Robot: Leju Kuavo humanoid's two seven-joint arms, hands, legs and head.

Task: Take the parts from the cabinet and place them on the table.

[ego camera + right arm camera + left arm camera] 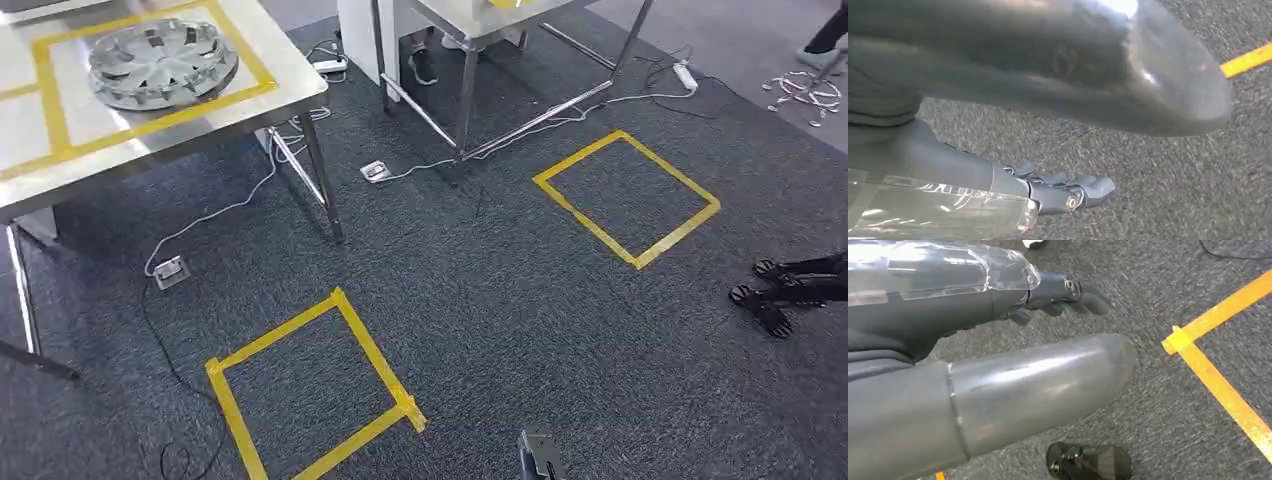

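A silver wheel-cover part (163,62) lies flat on the steel counter (290,75) at the far left, inside a yellow tape rectangle (55,110) marked on its top, close to the counter's near-right corner. The counter's thin legs (322,175) stand on dark grey carpet (480,300). A white cable (215,212) runs from under it to a floor socket (171,271). A second steel-framed counter (470,90) stands further back, with a power strip (685,75) and more cables beyond it. Two yellow tape squares mark the carpet, one near (310,395) and one further right (627,197), with open floor between them. Dark caster feet (770,295) reach in from the right edge.

The left robot hand (1058,295) hangs over the carpet beside a yellow tape corner (1180,340), fingers loosely extended and holding nothing. The right robot hand (1063,192) likewise hangs above carpet, fingers apart and empty.
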